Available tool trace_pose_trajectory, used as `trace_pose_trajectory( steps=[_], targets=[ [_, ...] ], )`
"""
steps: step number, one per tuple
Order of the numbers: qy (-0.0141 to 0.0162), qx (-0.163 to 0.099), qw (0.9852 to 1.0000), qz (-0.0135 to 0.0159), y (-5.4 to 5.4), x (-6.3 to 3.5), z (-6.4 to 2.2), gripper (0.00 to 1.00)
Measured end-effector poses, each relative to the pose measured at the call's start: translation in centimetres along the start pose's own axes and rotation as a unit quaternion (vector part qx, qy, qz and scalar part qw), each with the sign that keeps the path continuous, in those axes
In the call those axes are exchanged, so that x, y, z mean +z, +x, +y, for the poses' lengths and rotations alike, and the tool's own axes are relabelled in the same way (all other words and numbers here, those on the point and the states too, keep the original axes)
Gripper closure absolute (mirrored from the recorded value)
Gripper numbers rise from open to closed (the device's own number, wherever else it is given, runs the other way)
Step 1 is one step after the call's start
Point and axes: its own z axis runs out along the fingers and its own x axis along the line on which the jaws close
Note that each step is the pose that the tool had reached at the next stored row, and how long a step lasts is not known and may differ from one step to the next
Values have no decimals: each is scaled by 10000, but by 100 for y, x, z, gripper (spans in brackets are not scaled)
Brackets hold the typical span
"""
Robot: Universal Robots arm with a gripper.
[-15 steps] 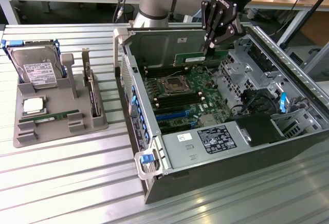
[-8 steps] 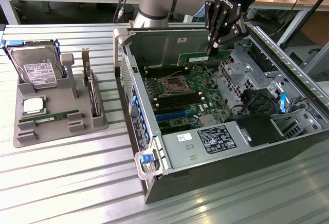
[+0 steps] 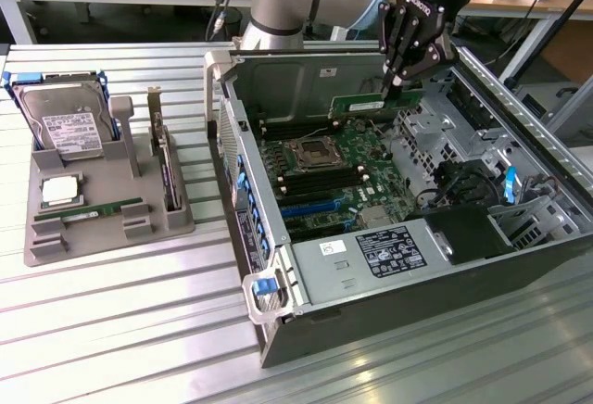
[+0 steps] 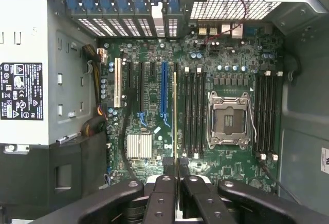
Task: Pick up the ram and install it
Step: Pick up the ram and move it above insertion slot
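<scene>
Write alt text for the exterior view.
A black robot gripper holds a long, thin green RAM stick above the green motherboard inside an open grey computer case. On the exterior view's left, a grey tray carries a silver hard drive and a square silver CPU chip.

The work surface is a silver metal table (image 3: 139, 330) built from parallel ribbed slats that run across the exterior view. Two items rest directly on it: a grey moulded parts holder (image 3: 111, 228) toward the exterior view's left, and an open computer case (image 3: 417, 307) toward the exterior view's right, lying on its side with the open face upward. The holder and the case sit near each other but apart, with a strip of bare slats between them.
</scene>
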Motion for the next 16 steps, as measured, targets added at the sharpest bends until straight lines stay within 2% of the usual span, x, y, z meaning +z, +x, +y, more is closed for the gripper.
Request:
trace_pose_trajectory(
  steps=[3,16],
  targets=[
    [0,0,10000,0,1,-2,-65,88],
    [0,0,10000,0,5,-5,-240,88]
  ],
)
